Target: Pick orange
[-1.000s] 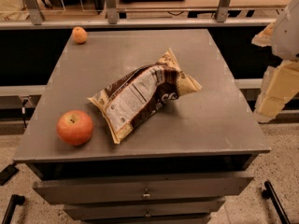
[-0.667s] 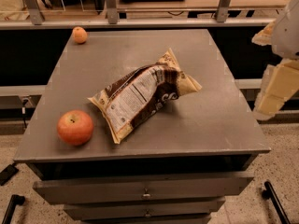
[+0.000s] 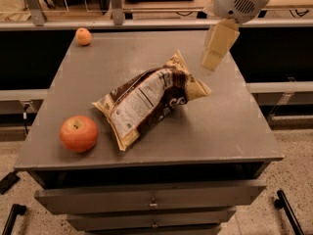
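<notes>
The orange (image 3: 83,36) is a small round fruit at the far left corner of the grey table (image 3: 230,126). My gripper (image 3: 213,58) hangs from the white arm at the upper right, above the table's far right part. It is well to the right of the orange, with nothing visibly in it. A brown and white snack bag (image 3: 149,99) lies between the gripper and the table's front left.
A larger red-orange apple (image 3: 78,133) sits near the front left edge. The table has drawers (image 3: 152,204) below its front edge. A railing (image 3: 146,22) with posts runs behind the table, close to the orange.
The arm and gripper have moved left from beyond the table's right edge to above its far right part. The orange, apple and bag have not moved.
</notes>
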`<state>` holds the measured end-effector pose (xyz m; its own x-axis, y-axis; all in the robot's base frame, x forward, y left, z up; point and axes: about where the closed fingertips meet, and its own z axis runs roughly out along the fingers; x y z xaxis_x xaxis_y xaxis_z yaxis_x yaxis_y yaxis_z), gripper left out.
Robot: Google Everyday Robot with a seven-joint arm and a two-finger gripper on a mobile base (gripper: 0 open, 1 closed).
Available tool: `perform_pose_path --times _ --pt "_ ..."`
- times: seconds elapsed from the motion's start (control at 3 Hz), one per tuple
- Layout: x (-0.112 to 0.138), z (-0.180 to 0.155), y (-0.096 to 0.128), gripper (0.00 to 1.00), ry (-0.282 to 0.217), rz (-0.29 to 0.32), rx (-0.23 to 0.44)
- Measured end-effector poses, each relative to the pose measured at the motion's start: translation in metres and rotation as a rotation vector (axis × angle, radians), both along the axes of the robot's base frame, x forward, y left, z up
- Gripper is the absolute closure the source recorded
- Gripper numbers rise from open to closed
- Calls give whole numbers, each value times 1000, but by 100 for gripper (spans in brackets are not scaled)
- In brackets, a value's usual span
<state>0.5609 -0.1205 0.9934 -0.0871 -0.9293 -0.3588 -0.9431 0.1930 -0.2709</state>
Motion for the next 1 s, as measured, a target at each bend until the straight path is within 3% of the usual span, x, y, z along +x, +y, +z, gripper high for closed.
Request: perform_pose_path --times 0.67,1.0 --pt "14 -6 7 0 -3 23 -9" --pt "56 -11 12 0 -60 0 16"
